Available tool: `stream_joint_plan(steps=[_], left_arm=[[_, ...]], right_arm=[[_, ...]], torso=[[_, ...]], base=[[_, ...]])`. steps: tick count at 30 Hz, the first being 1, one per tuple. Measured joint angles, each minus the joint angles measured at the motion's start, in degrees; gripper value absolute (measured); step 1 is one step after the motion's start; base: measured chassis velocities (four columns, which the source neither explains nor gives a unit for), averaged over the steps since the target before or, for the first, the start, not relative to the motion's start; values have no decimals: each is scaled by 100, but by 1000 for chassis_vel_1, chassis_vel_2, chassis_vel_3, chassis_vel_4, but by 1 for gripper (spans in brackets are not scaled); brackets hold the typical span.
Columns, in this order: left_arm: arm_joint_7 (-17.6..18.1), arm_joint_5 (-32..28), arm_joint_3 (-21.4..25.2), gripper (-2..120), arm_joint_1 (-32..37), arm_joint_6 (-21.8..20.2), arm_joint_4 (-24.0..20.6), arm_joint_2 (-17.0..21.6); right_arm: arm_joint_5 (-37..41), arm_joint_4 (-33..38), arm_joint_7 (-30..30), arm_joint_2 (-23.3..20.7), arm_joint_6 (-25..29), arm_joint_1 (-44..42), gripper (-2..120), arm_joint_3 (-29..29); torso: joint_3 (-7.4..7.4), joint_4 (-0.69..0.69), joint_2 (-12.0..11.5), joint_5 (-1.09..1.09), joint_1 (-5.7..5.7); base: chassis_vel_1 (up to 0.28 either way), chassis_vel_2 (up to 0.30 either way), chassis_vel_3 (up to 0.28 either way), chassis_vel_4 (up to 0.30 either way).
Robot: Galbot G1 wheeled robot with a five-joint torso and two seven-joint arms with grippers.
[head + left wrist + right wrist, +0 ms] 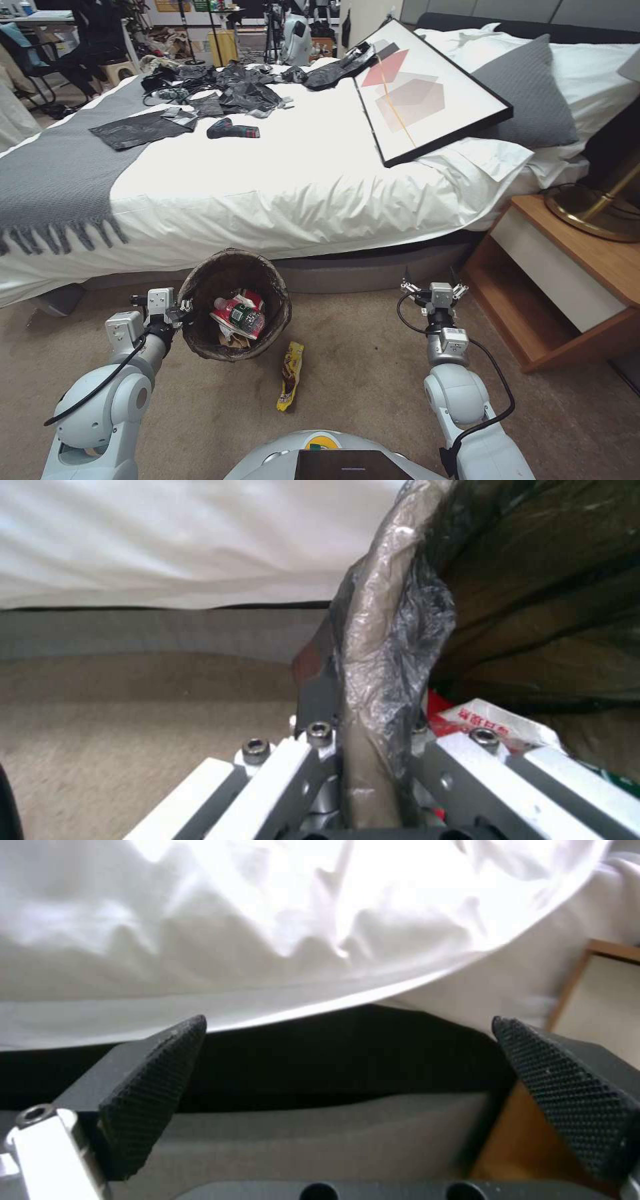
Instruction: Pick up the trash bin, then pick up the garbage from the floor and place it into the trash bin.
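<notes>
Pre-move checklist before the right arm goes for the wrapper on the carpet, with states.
1. Left gripper clamped on the trash bin rim: ok, the left wrist view shows the bag-covered rim between its jaws.
2. Bin opening facing up: ok, litter inside, room left.
3. Right gripper open and empty: ok, fingers apart with nothing between.
4. Target located: ok, yellow snack wrapper lies on the floor beside the bin.
5. Path to the wrapper: ok, bare carpet between it and the right gripper.
6. Other litter on the floor: cannot tell beyond this view.
</notes>
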State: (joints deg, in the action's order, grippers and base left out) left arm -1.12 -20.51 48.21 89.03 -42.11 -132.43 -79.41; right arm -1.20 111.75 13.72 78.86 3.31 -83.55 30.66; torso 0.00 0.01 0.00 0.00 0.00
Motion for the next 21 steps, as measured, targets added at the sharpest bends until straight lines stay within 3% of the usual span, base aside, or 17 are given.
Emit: stream_joint_plan(steps=[21], left_arm=[[-55, 29, -21, 0, 1, -4, 8, 45]], right_arm=[[28, -73, 0, -21, 22, -1, 100, 18]], torso=[[0, 0, 0, 0, 0]], base=[[14, 15, 14, 14]])
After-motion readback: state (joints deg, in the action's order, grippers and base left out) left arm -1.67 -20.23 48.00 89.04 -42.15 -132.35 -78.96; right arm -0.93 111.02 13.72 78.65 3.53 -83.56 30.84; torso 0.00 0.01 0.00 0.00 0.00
